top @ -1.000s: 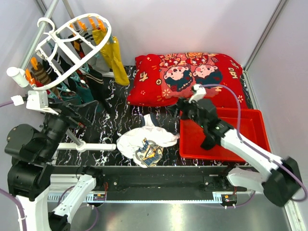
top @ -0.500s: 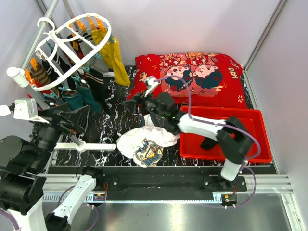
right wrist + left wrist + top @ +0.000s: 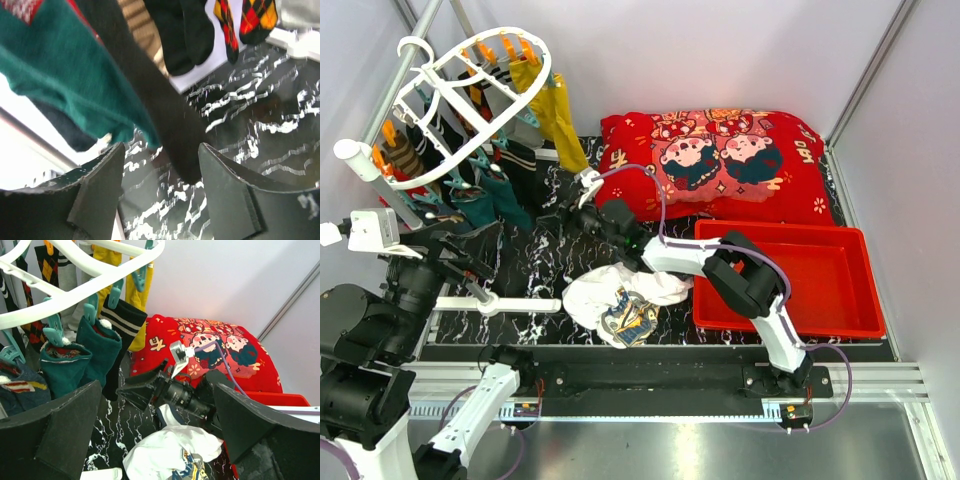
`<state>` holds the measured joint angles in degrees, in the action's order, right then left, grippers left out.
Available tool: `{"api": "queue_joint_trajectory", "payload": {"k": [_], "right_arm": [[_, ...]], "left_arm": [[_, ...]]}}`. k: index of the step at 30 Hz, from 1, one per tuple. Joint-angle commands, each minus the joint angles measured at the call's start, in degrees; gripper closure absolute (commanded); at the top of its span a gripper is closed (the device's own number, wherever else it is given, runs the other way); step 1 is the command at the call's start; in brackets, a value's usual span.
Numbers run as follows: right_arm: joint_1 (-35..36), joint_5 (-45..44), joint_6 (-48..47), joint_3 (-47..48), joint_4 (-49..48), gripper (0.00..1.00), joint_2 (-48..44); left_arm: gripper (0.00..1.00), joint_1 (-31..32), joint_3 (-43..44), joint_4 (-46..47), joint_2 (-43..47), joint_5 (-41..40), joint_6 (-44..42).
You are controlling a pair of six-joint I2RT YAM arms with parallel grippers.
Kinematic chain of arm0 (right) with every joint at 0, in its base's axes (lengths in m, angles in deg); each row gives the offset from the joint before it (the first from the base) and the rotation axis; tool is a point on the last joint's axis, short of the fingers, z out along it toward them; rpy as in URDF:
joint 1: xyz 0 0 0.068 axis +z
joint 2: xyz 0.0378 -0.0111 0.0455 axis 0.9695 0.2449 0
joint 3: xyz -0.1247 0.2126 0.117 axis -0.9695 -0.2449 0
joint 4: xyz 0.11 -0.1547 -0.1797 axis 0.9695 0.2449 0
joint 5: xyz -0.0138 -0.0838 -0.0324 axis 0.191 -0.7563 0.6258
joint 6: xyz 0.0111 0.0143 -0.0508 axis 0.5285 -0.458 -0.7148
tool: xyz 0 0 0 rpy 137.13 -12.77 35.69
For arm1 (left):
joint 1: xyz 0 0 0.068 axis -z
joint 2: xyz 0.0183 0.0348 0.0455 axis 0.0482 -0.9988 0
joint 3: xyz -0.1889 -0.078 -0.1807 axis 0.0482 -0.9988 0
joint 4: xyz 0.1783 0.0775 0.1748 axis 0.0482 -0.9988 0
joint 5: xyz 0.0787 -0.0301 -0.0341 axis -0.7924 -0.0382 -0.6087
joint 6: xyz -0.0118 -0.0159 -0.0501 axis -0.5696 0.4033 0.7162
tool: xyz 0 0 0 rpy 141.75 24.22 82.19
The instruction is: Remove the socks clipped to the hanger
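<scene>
From above, the hanger [image 3: 460, 108] hangs tilted off the rail [image 3: 428, 18] at the back left. Its socks [image 3: 480, 200] dangle low enough to be reached from the table. The right gripper [image 3: 558, 212] stretches across, just beside the black striped sock [image 3: 520, 168]. The left gripper [image 3: 470, 258] waits below the rack.

In the left wrist view its own fingers [image 3: 55, 430] are spread wide, framing the right gripper.

In the right wrist view the fingers [image 3: 100, 185] are spread too. The black striped sock's toe hangs between them, not pinched, apparently lined up for a pull.

A second ago this arm hovered by the red tray [image 3: 840, 300]; it has swung over since.
</scene>
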<state>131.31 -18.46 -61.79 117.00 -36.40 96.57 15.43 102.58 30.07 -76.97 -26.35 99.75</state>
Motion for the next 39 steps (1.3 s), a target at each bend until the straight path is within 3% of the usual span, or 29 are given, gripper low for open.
{"api": "queue_joint_trajectory", "payload": {"k": [1,9,14,27,39], "right_arm": [[0.85,-2.13,-1.22,6.34,-0.94,0.32,2.89],[1.73,-7.14,-1.13,7.84,-1.63,0.42,5.72],[1.82,-5.31,-1.57,6.44,-2.16,1.0,3.0],[7.79,-13.29,-9.39,-7.01,2.68,1.0,-16.07],[17.11,-24.54,-19.76,-10.62,4.26,1.0,-24.07]], "left_arm": [[0.01,-0.27,-0.28,1.03,0.38,-0.81,-0.74],[0.01,-0.27,-0.37,0.59,-0.5,0.6,0.23],[0.01,-0.27,-0.37,0.06,-0.41,-0.63,-0.47],[0.01,-0.27,4.37,-6.7,-5.33,-9.24,-1.53],[0.07,-0.27,13.77,-7.14,-15.08,-13.55,-1.88]]}}
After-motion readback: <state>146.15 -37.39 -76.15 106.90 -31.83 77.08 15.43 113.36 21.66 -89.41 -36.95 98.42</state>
